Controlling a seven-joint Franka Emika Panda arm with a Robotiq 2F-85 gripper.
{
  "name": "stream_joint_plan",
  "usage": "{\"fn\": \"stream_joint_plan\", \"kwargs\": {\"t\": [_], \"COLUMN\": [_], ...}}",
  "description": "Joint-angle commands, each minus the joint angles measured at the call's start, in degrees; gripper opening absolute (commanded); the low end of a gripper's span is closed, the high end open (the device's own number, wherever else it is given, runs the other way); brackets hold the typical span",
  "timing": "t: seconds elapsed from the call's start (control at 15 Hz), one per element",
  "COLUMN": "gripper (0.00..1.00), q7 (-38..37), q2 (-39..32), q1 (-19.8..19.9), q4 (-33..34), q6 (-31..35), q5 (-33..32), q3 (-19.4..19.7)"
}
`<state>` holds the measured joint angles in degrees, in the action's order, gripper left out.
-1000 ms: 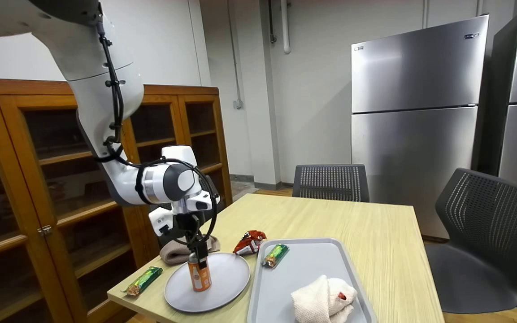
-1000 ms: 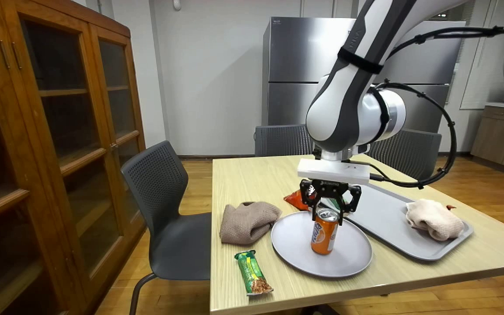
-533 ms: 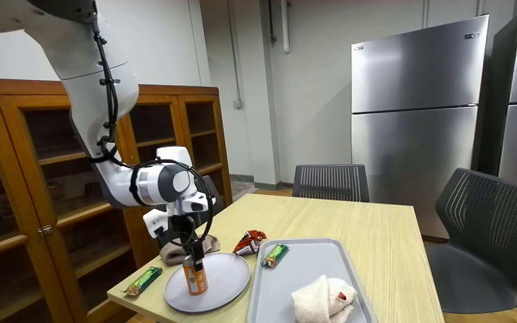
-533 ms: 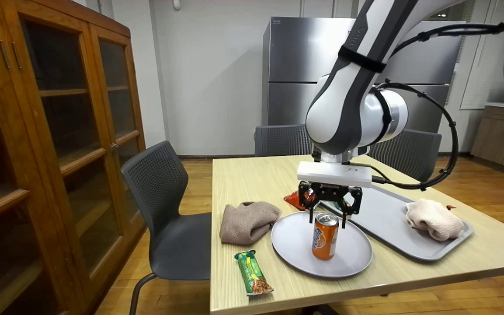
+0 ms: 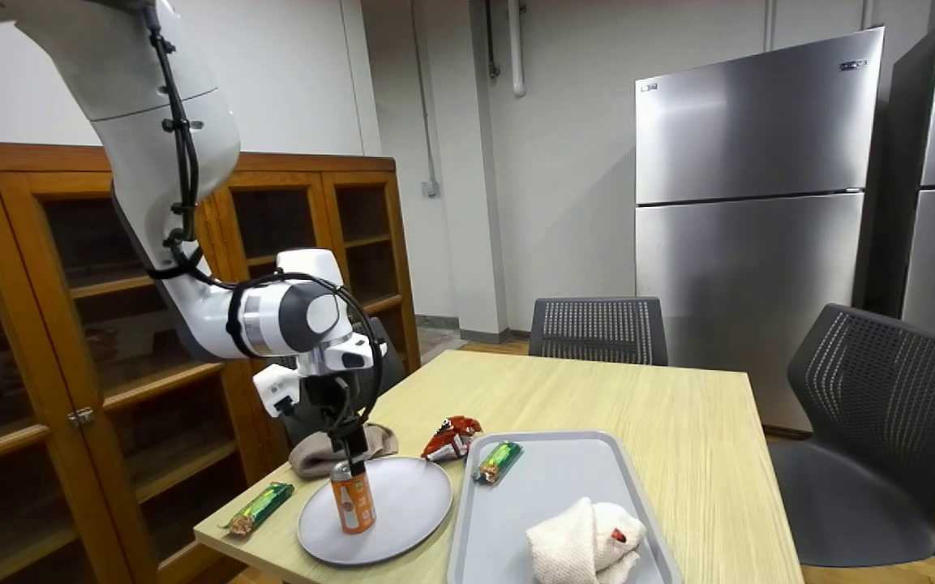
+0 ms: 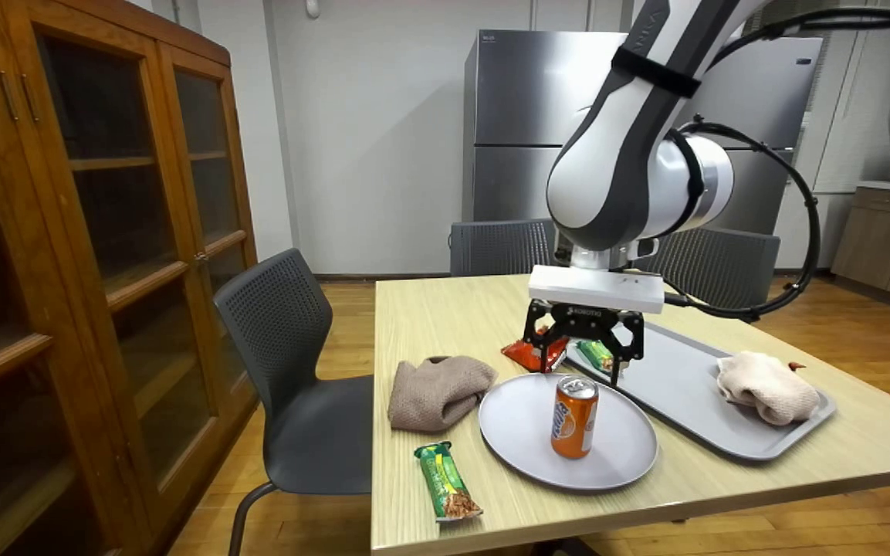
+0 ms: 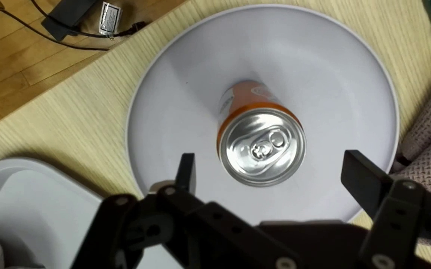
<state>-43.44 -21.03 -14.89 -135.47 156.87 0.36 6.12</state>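
Arm (image 5: 160, 158) bent @ wrist (image 5: 282, 319), jaws ptg dwn, spread wide.

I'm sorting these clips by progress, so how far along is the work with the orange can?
Looks done: the orange can stands upright on the round grey plate. In hand: nothing is held; the gripper hangs open near the can's top, with a gap on each side. Left: perhaps only drawing the gripper away, since it is over the plate; the pictures settle no further step.
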Motion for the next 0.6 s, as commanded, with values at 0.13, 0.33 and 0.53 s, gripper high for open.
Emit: {"fn": "stream_joint_plan", "kwargs": {"t": [0.13, 0.33, 0.53], "gripper": [1.0, 1.0, 1.0], "q7": [5.8, 9.1, 11.0], "q2": [9.5, 13.1, 16.2], "q1": [3.3, 4.9, 5.8], "q4": [-4.8, -5.8, -6.5], "q6": [-2.9, -5.4, -8.7], "q5": [0.8, 0.8, -1.4], "q3": [-2.3, -2.9, -2.4]}}
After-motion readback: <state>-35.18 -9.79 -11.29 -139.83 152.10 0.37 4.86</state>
